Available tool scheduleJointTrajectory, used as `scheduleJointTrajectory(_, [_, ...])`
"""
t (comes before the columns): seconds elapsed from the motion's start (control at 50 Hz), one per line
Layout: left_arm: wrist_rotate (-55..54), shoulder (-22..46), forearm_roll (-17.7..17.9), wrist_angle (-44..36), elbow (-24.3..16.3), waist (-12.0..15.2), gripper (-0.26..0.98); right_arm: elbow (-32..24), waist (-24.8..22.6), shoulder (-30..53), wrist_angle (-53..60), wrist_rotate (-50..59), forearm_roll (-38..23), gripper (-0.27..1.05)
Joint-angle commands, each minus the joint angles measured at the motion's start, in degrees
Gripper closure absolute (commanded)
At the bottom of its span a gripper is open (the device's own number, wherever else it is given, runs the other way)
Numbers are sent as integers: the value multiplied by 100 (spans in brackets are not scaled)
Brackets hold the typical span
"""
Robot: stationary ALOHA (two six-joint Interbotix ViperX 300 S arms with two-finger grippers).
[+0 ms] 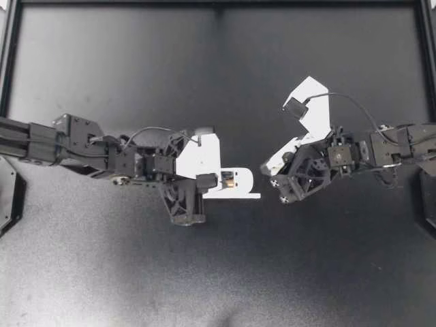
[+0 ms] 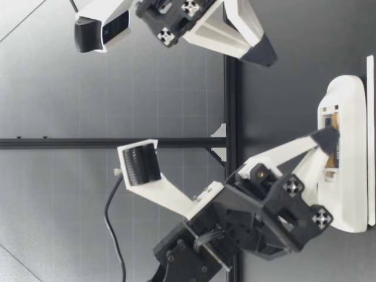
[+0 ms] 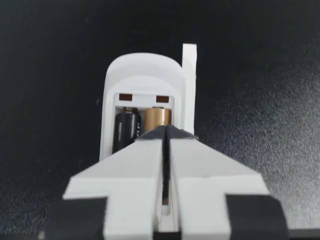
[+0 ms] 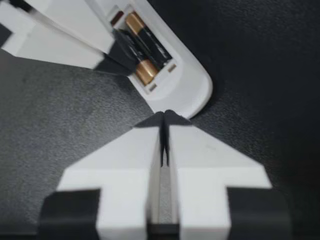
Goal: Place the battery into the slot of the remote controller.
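The white remote (image 1: 246,178) lies face down at the table's middle, its battery slot open. Two batteries (image 3: 129,129) lie side by side in the slot, one showing a copper end (image 3: 158,117). My left gripper (image 1: 216,181) is shut, its tips resting on the batteries at the slot. The low view shows its fingertips (image 2: 326,138) touching the slot of the remote (image 2: 349,106). My right gripper (image 1: 267,167) is shut and holds nothing. It hovers just off the remote's rounded end (image 4: 192,87), close to the table.
A thin white strip (image 3: 189,70) lies along one side of the remote, seen also in the top view (image 1: 235,196). A black frame rail (image 1: 218,4) runs along the far edge of the dark mat (image 1: 136,272).
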State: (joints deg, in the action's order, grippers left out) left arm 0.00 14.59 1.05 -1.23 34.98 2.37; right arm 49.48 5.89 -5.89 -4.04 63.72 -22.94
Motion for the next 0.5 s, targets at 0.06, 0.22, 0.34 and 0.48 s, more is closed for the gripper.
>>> scheduleJointTrajectory(0.06, [-53,123,0,-53,-70,88,89,-62,18,-105,185,0,-9,85])
scheduleJointTrajectory(0.22, [-70,167,18,-53,-53,88,89,-62,18,-88,290,0,-9,85])
scheduleJointTrajectory(0.34, [-79,44,26,-53,0,88,89,-70,18,-123,290,-26,-9,85])
scheduleJointTrajectory(0.48, [-88,-387,26,-53,79,88,89,-97,18,-325,299,-123,-316,85])
